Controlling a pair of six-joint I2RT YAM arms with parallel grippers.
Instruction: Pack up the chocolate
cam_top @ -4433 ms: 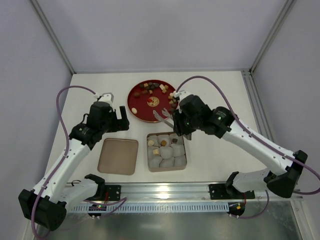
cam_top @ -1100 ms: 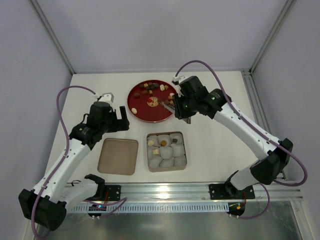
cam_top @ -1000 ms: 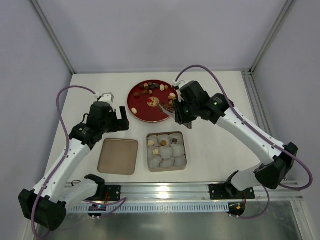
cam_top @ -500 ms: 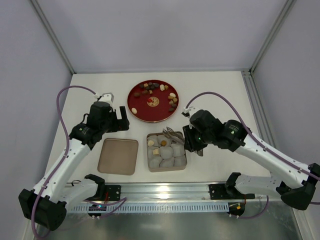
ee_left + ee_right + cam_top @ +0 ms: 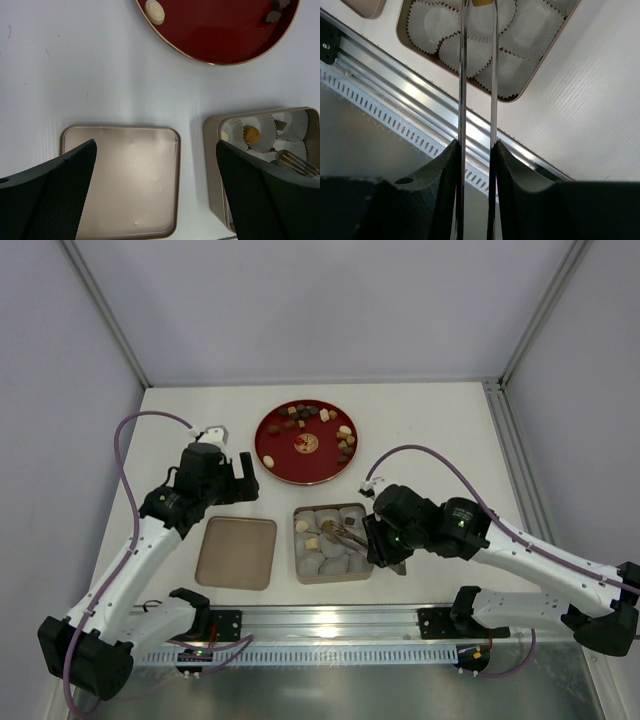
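Several brown, tan and cream chocolates (image 5: 345, 432) lie on the red plate (image 5: 275, 455). The square tin (image 5: 334, 581) of white paper cups holds a few pieces, one a tan piece (image 5: 251, 133). My right gripper (image 5: 378, 536) (image 5: 476, 145) is shut on metal tongs (image 5: 462, 75), whose tips (image 5: 335, 529) reach over the tin. A tan chocolate (image 5: 482, 2) in the tin shows between the tong blades at the top edge of the right wrist view. My left gripper (image 5: 236, 478) (image 5: 155, 145) hangs open above the tan lid (image 5: 122, 180), holding nothing.
The tan lid (image 5: 236, 552) lies left of the tin. A metal rail (image 5: 330, 618) runs along the near edge, just below the tin. A cream chocolate (image 5: 154, 11) rests at the plate's left rim. Bare white table lies to the right of the tin.
My right arm has swung from the red plate toward me, carrying the tongs over the tin. The left arm has stayed still.
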